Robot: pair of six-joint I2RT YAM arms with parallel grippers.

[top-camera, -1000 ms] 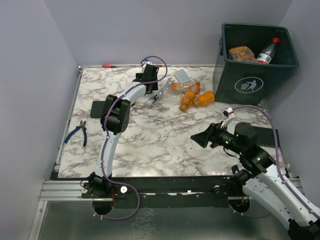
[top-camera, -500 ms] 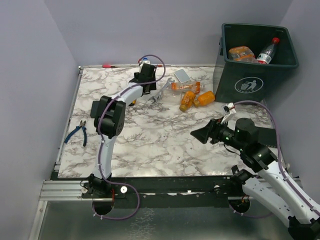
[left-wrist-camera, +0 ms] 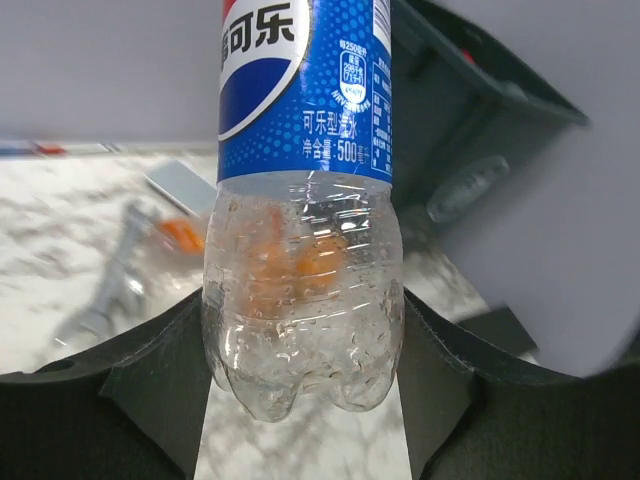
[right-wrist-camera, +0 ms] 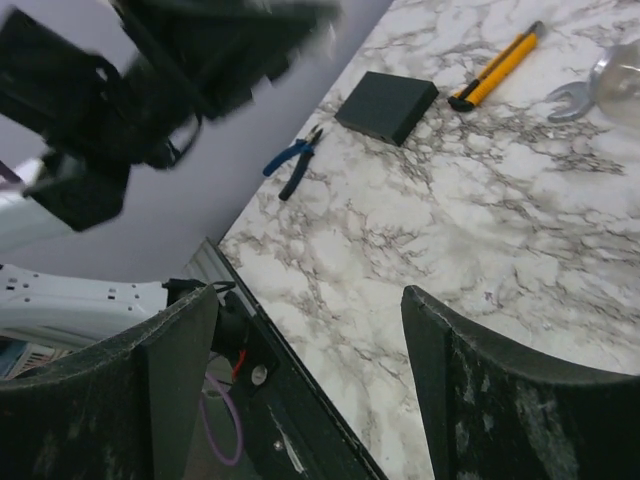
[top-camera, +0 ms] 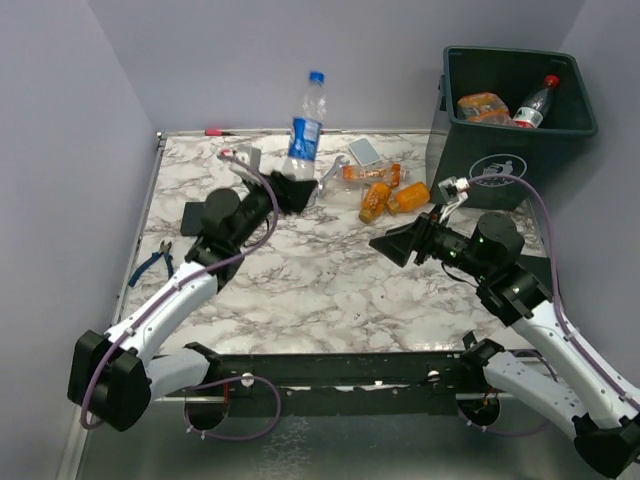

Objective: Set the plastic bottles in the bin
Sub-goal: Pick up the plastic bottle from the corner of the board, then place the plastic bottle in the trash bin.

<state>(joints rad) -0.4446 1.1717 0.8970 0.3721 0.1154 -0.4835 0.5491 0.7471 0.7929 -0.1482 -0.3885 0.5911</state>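
My left gripper (top-camera: 293, 192) is shut on the base of a clear bottle (top-camera: 305, 130) with a blue label and blue cap, held upright above the table's far middle. In the left wrist view the bottle (left-wrist-camera: 305, 200) fills the space between the fingers (left-wrist-camera: 150, 375). Two orange bottles (top-camera: 375, 200) (top-camera: 408, 196) and a clear one (top-camera: 362, 173) lie on the table left of the dark green bin (top-camera: 500, 168). The bin holds an orange package (top-camera: 483, 106) and a red-capped bottle (top-camera: 535, 103). My right gripper (top-camera: 385, 245) is open and empty, over the table's right middle.
Blue pliers (top-camera: 158, 262) lie at the left edge and a black box (top-camera: 195, 215) is by my left arm. A silver wrench (top-camera: 322, 185) and a grey card (top-camera: 364, 151) lie near the bottles. The right wrist view shows a yellow-handled tool (right-wrist-camera: 497, 65).
My left arm has pulled back from the far edge and lifted the blue-labelled bottle upright into the air. My right gripper has moved a little forward and left.
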